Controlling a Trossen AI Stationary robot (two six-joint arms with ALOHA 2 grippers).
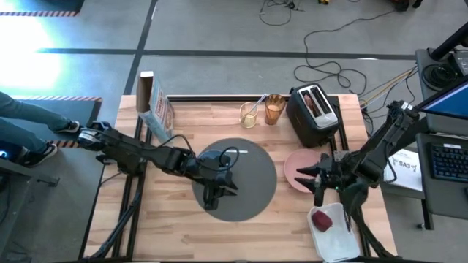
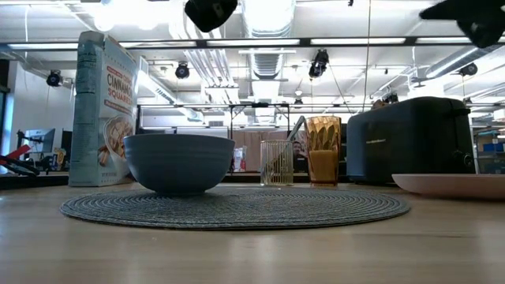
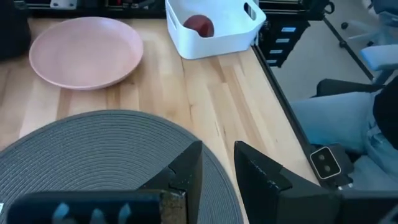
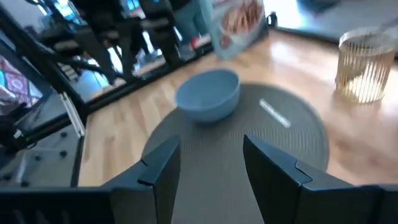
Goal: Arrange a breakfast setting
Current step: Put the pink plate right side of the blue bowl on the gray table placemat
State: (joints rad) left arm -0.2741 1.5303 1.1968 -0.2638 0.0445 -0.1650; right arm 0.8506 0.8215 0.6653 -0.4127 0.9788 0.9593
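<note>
A round dark-grey mat [image 1: 245, 193] lies mid-table. A small blue bowl [image 4: 208, 93] stands on its left part, also in the low view [image 2: 179, 162]. A flat white strip lies on the mat beside the bowl. A pink plate [image 1: 292, 166] sits right of the mat. A red apple [image 1: 322, 219] lies in the white tray [image 1: 338, 237]. An amber tumbler [image 1: 274, 109] stands at the far edge. A toast slice [image 1: 313, 101] sticks out of the black toaster [image 1: 316, 117]. My left gripper [image 3: 217, 171] is open and empty above the mat. My right gripper [image 4: 211, 162] is open and empty above the plate.
A cereal box [image 1: 155, 106] stands at the far left. A clear glass [image 1: 248, 115] stands next to the tumbler. A person's legs show past the table's left edge [image 1: 29, 120]. Bare wood lies along the near edge left of the tray.
</note>
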